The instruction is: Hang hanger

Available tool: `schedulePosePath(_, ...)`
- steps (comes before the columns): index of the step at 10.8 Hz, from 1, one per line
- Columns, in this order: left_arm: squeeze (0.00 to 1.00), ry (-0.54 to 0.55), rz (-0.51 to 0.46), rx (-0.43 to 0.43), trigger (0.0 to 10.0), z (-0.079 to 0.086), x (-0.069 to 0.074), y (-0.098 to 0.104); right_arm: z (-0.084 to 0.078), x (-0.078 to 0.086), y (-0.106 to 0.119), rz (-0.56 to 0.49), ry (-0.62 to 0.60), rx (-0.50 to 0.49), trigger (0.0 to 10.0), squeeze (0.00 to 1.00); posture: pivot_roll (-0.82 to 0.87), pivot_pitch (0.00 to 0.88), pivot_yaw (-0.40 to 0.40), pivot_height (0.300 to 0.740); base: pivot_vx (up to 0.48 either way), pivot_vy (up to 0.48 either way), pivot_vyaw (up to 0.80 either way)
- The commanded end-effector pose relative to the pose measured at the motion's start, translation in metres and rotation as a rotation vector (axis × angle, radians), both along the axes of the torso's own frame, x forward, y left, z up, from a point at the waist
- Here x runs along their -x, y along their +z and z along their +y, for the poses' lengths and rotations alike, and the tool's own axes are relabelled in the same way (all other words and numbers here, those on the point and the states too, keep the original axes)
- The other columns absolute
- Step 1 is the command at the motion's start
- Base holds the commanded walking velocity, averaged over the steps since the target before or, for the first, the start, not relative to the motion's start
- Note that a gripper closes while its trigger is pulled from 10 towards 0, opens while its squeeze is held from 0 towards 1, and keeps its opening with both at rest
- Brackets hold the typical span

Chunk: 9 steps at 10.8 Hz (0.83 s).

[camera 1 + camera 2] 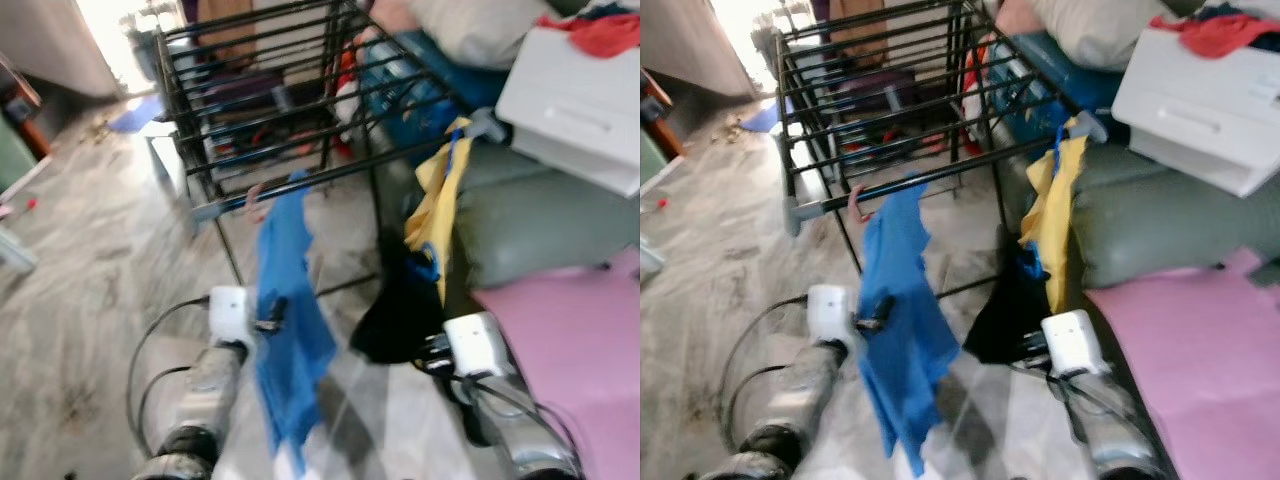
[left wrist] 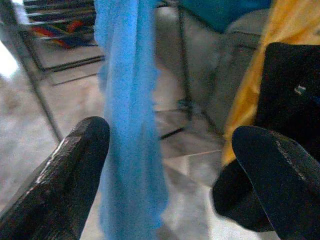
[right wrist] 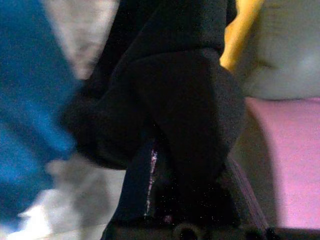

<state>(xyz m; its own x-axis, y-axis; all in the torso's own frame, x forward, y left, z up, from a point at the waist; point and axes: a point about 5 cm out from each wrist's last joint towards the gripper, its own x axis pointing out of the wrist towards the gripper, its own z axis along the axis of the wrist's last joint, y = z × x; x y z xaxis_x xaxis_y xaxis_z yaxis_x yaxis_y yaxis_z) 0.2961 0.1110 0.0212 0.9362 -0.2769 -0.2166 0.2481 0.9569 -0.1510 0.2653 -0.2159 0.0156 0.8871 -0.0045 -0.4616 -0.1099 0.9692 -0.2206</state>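
Both silver arms reach forward and up from the bottom of the head views, white wrist blocks leading. Left arm [image 1: 205, 395] is on the left with a cable looped beside it. Its wrist block sits against the near edge of the blue garment [image 1: 290, 320].

Left gripper [image 2: 170, 150]: fingers spread wide, nothing between them. Through the gap, the blue garment hangs closer to one finger [image 2: 75, 165]. It looks like it's beyond the tips and not pinched, but the frame is blurry.

Right arm [image 1: 505, 400] is angled up toward the black cloth [image 1: 400, 315]. Right gripper [image 3: 185, 135]: its wrist view is dark, black fingers against black fabric, but the jaws are clamped on the cloth.

Task item: blue garment hangs from the front bar of the black drying rack [image 1: 270, 90], draping straight down between the two arms. A small pinkish piece shows at the bar where the garment meets it [image 1: 857, 203]. That is probably the hanger hook, but it's too blurred to confirm.

A yellow garment [image 1: 435, 215] hangs from the rack's right front corner, with the black cloth just below it. To the right are a grey-green cushion [image 1: 545, 225], a white box [image 1: 575, 105] with a red cloth on top, and a pink sheet [image 1: 575, 340]. The floor is marble tile [image 1: 90, 290].
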Motion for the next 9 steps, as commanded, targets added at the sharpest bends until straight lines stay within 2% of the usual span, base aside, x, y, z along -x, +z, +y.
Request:
schedulePosePath(1,0.00,0.041,0.010,-0.033,10.0,0.020,0.000,-0.001,0.013,-0.013,0.022,-0.113,0.014,-0.019,10.0,0.00,-0.14,0.004,0.111,0.740,0.315,0.360,0.00)
schedulePosePath(3,0.00,0.051,0.056,-0.019,10.0,0.020,0.003,-0.008,0.019,-0.007,0.018,-0.086,0.043,-0.019,10.0,0.00,-0.14,0.007,0.113,0.740,0.127,0.444,0.00)
schedulePosePath(4,0.00,0.043,0.046,-0.029,10.0,0.019,0.003,-0.007,0.020,-0.004,0.015,-0.076,0.045,-0.021,10.0,0.00,-0.14,0.006,0.114,0.740,0.000,0.480,0.00)
schedulePosePath(7,0.00,0.015,0.070,-0.035,10.0,0.014,0.004,-0.009,0.024,-0.002,0.015,-0.082,0.030,-0.011,10.0,0.00,-0.14,0.002,0.113,0.740,0.000,0.000,0.00)
schedulePosePath(9,0.00,0.006,0.074,-0.023,10.0,0.012,0.005,-0.010,0.016,-0.003,0.024,-0.130,-0.010,0.012,10.0,0.00,-0.15,0.002,0.112,0.740,0.000,0.000,0.00)
